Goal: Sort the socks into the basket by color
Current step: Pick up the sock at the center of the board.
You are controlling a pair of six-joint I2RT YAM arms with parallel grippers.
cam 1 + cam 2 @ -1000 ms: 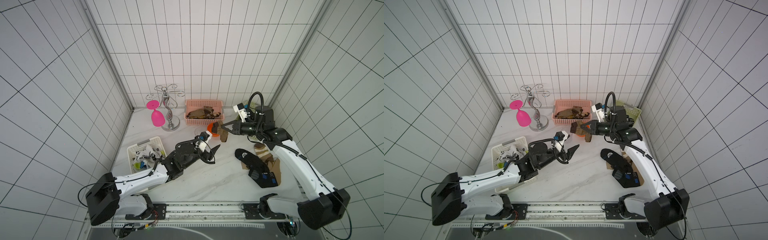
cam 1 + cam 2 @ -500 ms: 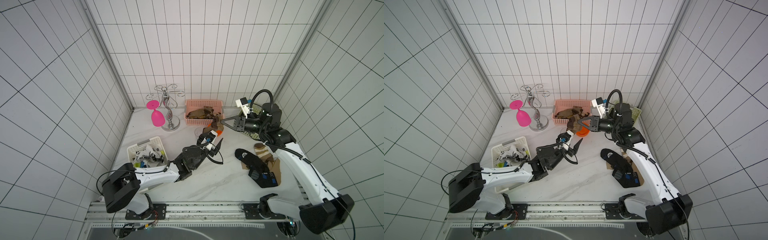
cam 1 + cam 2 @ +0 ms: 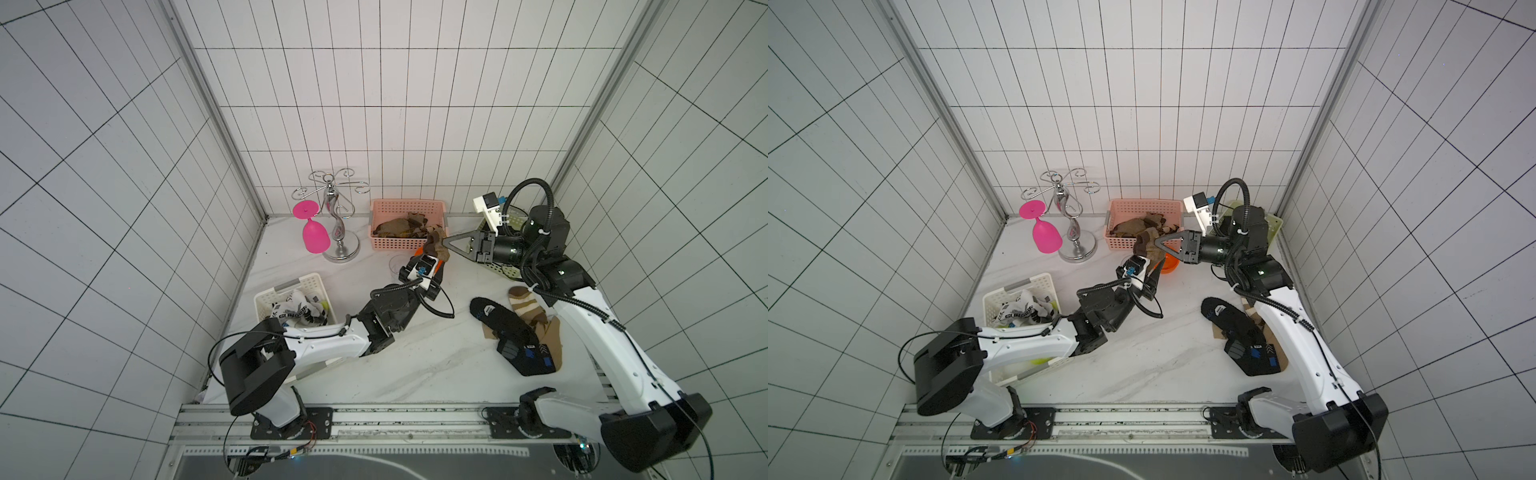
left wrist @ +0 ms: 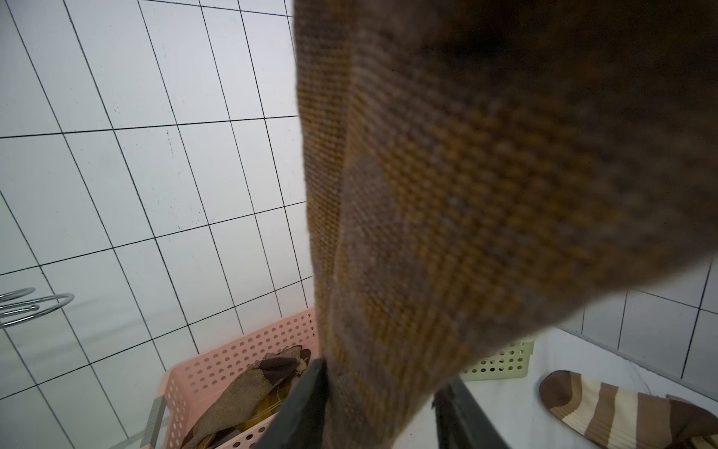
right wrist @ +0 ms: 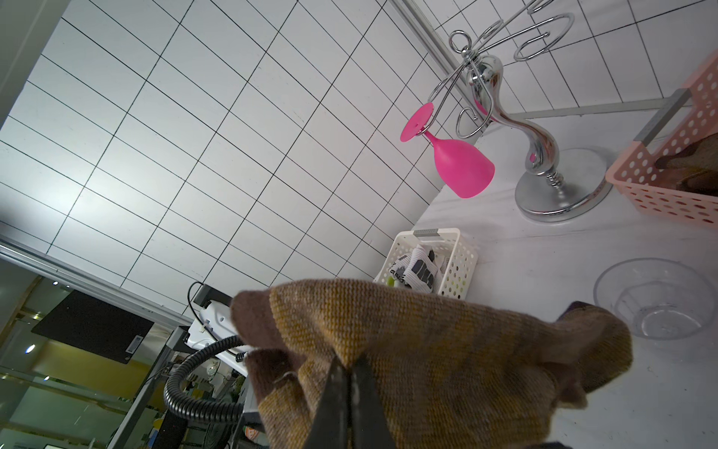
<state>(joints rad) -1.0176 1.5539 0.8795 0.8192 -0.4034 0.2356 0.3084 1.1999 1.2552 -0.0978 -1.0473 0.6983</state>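
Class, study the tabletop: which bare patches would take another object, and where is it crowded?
Widest bare patch: the table front, between the left arm and the black socks. A smaller one lies between the glass rack and the white basket. Crowded: before the pink basket, around the brown sock and clear bowl.

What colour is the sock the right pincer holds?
The sock is brown with mustard-yellow blocks; clearest in right wrist view.

Bright even light, soft shadows, blurred foreground
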